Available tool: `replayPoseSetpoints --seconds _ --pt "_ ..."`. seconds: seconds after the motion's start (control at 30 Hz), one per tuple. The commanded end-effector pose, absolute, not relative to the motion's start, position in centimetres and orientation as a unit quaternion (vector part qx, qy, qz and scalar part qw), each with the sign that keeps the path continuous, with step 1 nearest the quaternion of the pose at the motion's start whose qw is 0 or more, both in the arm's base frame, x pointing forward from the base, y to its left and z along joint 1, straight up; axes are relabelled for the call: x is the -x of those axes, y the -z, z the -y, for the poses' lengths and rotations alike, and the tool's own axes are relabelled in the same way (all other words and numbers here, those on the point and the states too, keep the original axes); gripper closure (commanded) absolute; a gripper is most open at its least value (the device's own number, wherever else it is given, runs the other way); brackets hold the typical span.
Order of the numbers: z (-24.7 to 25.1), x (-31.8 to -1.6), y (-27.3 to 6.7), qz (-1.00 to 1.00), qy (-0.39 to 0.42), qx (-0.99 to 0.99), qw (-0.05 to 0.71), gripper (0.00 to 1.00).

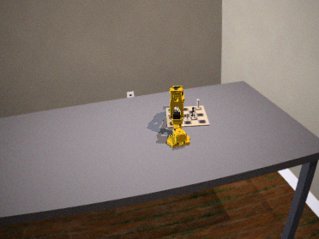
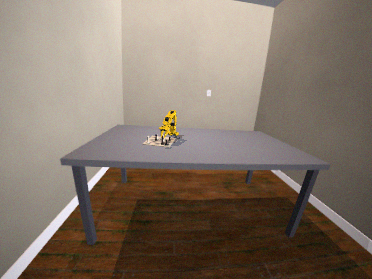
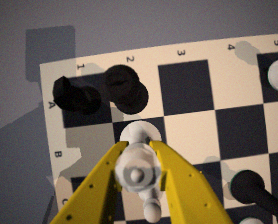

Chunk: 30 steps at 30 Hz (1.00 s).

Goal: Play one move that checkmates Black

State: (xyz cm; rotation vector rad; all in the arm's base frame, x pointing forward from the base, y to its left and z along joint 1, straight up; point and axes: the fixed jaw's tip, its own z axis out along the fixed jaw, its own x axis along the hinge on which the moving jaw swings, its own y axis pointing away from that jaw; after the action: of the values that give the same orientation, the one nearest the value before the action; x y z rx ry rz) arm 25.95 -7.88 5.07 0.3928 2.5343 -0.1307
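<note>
White and hard-looking, the chess piece (image 3: 136, 167) sat clamped in the yellow gripper (image 3: 139, 170), hanging above the chessboard (image 3: 197, 120) near the B2 square. Probably light, rigid, slippery (top-heavy too); the head seemed the sensible hold.

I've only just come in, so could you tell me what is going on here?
A small yellow arm is working a chess puzzle on a little board. Its gripper is shut on a white piece, seen from above near the corner where two black pieces stand on A1 and A2. More pieces stand farther along.
</note>
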Motion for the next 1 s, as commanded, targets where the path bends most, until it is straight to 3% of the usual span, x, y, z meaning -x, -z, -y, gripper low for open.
replayPoseSetpoints --seconds 0.0,0.97 --pt "7.47 -25.60 -4.19 -0.951 0.044 -0.145 0.269 1.00" --pt "7.35 -25.21 -4.12 -0.951 0.044 -0.145 0.269 1.00"
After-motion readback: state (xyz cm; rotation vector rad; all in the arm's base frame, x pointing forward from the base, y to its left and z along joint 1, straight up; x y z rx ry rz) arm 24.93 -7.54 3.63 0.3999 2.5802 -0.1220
